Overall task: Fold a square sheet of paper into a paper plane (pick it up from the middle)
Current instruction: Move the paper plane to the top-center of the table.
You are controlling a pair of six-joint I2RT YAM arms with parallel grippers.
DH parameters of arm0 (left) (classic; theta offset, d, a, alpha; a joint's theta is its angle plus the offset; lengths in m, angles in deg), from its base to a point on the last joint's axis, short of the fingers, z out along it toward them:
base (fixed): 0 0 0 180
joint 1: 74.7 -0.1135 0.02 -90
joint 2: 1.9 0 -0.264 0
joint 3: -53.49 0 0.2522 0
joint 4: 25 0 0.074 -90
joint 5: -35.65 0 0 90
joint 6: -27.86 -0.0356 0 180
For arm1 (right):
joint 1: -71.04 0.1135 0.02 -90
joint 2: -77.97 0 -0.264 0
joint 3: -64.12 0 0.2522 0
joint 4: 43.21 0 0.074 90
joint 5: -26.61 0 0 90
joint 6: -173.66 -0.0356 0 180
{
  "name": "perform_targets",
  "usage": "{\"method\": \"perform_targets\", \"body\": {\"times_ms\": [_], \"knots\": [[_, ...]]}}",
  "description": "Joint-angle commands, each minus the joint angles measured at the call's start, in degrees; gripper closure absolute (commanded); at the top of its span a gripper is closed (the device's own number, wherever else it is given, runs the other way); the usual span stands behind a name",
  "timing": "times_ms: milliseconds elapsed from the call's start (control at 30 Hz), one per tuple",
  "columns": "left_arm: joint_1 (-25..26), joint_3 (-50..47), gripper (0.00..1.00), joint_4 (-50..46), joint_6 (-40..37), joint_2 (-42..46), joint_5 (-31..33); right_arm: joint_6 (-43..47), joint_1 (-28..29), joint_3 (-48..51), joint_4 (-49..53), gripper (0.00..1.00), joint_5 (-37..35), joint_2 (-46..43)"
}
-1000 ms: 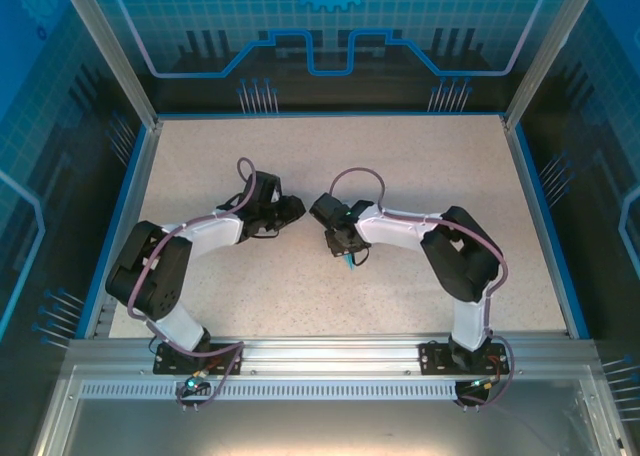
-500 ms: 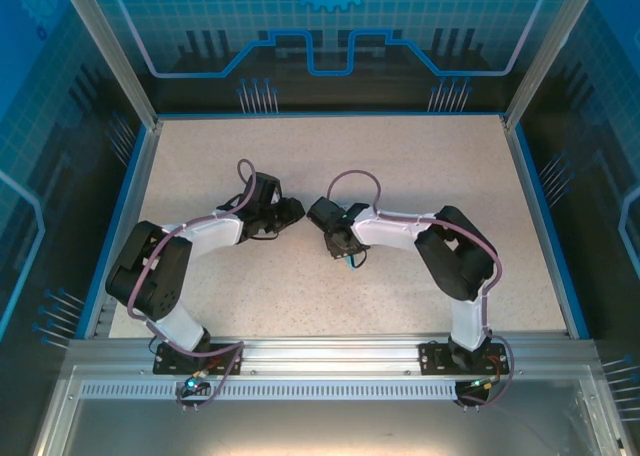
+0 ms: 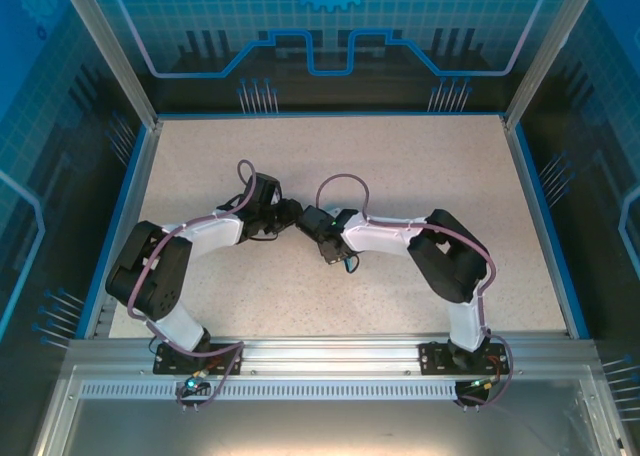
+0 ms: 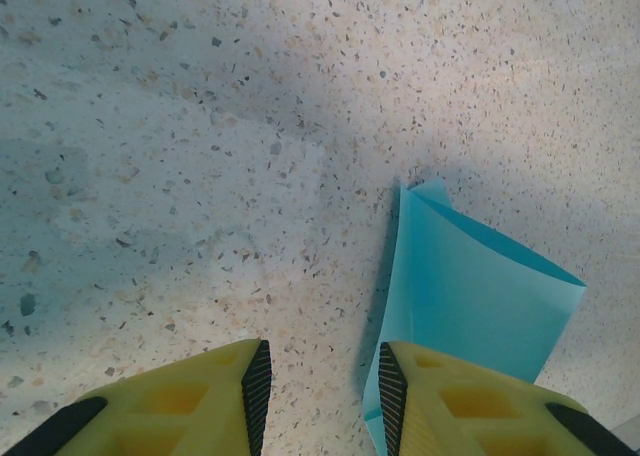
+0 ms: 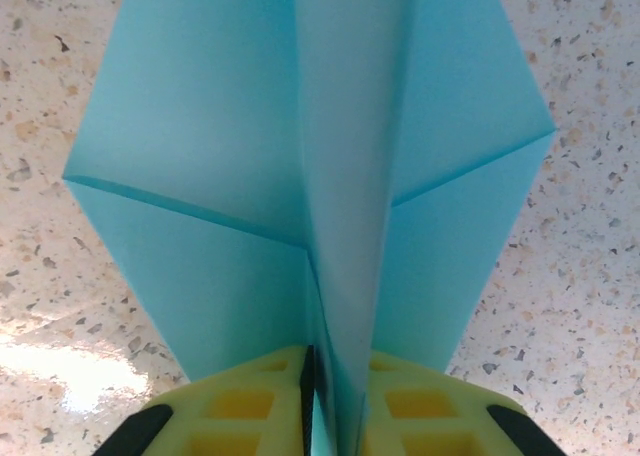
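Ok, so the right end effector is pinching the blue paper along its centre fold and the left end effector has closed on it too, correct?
No. The right end effector does pinch the blue paper along its centre fold, but the left end effector is open: in the left wrist view, bare table shows between its jaws and the paper lies beside them.

The left end effector (image 4: pixel 320 386) hung with its jaws apart over the speckled desk (image 4: pixel 180 156), and only bare desk showed in the gap. Its yellow fingers (image 4: pixel 190 406) had black pads on their inner faces. A pale blue folded sheet of paper (image 4: pixel 470 296) stood just beyond the end effector's finger at the view's right, its lower edge right beside that finger's pad.
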Motion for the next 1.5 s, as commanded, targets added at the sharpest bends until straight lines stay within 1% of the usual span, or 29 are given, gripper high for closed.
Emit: {"method": "perform_targets", "body": {"times_ms": [0, 267, 400, 567, 700, 800, 933, 1100, 1200, 1300, 1467], "knots": [[-0.2, -0.2, 0.62, -1.4, -0.3, -0.4, 1.0, -1.7, 0.7, -1.6, 1.8, 0.86, -0.6, 1.1], [-0.2, -0.2, 0.62, -1.5, -0.4, -0.6, 0.9, -2.0, 1.0, -2.5, 2.6, 0.93, -1.1, 2.6], [-0.2, -0.1, 0.62, -2.2, -0.4, -0.1, 1.5, -1.6, 0.5, -3.1, 2.7, 0.94, -1.4, 1.0], [-0.6, -0.1, 0.61, -3.7, -0.1, 1.1, 3.0, 1.2, -3.8, -5.8, 1.1, 0.93, -0.2, -3.1], [-0.9, -0.4, 0.57, -5.4, 0.1, 2.5, 5.1, 3.4, -8.6, -9.6, -0.3, 0.93, 1.8, -1.0], [-1.3, -0.8, 0.52, -7.0, 0.1, 3.8, 6.9, 3.8, -11.4, -12.3, -0.6, 0.93, 2.8, 1.7], [-1.9, -1.1, 0.41, -9.7, -0.3, 6.0, 10.1, 5.0, -13.8, -16.9, -0.6, 0.92, 3.8, 6.0], [-2.6, -0.9, 0.25, -13.1, -1.5, 8.8, 14.5, 5.5, -15.5, -22.4, 0.5, 0.89, 5.0, 11.5], [-2.7, -0.5, 0.17, -15.4, -2.9, 10.1, 17.4, 5.5, -16.0, -25.0, 1.2, 0.89, 5.2, 14.2], [-2.9, -0.7, 0.13, -16.8, -3.6, 11.5, 19.3, 5.2, -16.1, -26.8, 2.0, 0.87, 4.9, 16.0], [-3.0, -1.0, 0.11, -17.1, -3.6, 12.4, 19.7, 4.4, -16.1, -28.2, 3.2, 0.81, 4.4, 17.8]]}}
